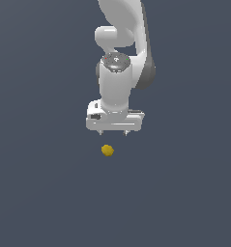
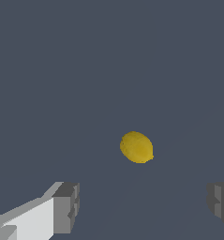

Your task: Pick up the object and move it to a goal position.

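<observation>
The small mustard-yellow lemon (image 1: 107, 150) lies on the dark grey floor, a little in front of the white gripper (image 1: 114, 132) in the exterior view. The gripper hangs from the white arm, points down and is open and empty. In the wrist view the lemon (image 2: 137, 147) shows beyond the gripper (image 2: 142, 204), between its two spread grey fingertips (image 2: 66, 207) and apart from both. The lemon is much narrower than the gap. How high the gripper is above the floor cannot be told.
Flat dark grey floor (image 1: 39, 193) fills both views. The white arm (image 1: 122, 58) rises behind the gripper to the exterior view's upper edge. No other object or goal marker shows.
</observation>
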Action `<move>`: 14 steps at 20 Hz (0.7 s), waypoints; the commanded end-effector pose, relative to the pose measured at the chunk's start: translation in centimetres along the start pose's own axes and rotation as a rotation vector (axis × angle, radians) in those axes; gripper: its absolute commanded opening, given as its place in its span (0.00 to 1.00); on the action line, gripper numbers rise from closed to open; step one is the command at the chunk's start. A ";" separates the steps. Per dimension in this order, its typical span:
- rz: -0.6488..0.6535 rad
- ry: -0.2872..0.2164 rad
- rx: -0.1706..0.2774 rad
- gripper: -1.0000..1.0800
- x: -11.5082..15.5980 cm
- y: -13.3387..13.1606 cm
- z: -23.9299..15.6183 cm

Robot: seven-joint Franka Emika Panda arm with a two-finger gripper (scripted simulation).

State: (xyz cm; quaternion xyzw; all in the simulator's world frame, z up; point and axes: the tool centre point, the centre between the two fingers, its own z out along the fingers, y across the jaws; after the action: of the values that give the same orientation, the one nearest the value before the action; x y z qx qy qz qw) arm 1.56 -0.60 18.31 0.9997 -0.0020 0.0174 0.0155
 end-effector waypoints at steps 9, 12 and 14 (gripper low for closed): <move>0.050 0.036 0.011 0.96 1.0 1.2 -1.4; 0.054 0.040 0.012 0.96 1.1 1.4 -1.6; 0.050 0.037 0.011 0.96 1.1 1.3 -1.4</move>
State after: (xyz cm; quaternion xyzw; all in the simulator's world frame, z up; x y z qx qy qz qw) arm 2.59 -1.90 19.88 0.9989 -0.0274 0.0370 0.0097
